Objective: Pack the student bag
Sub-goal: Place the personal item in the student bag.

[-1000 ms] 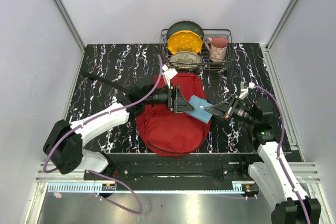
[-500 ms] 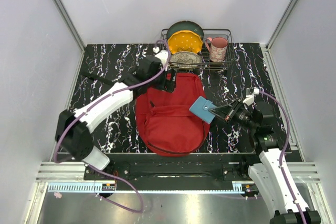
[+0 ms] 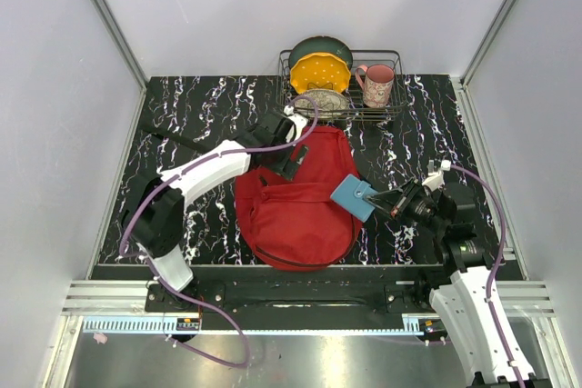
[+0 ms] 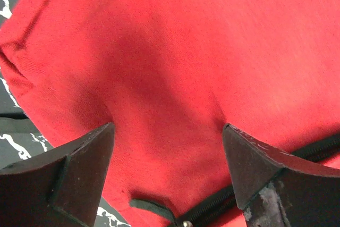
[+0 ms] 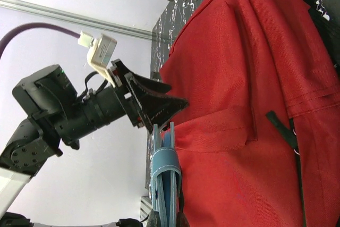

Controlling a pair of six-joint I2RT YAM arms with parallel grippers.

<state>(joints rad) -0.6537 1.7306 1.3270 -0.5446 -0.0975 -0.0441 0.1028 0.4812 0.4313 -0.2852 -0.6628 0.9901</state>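
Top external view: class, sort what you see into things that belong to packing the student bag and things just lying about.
Belongs to the job: student bag; blue case, held by right gripper; left gripper, open over the bag.

Lying about: wire rack, yellow plate, green bowl, patterned plate, pink mug.

dish rack (image 3: 373,116) behind student bag (image 3: 291,211), close (perhaps touching)

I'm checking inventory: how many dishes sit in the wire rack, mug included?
4: a green dish at the back, a yellow plate before it, a patterned plate nearest, and a pink mug on the right. Others could be hidden behind them.
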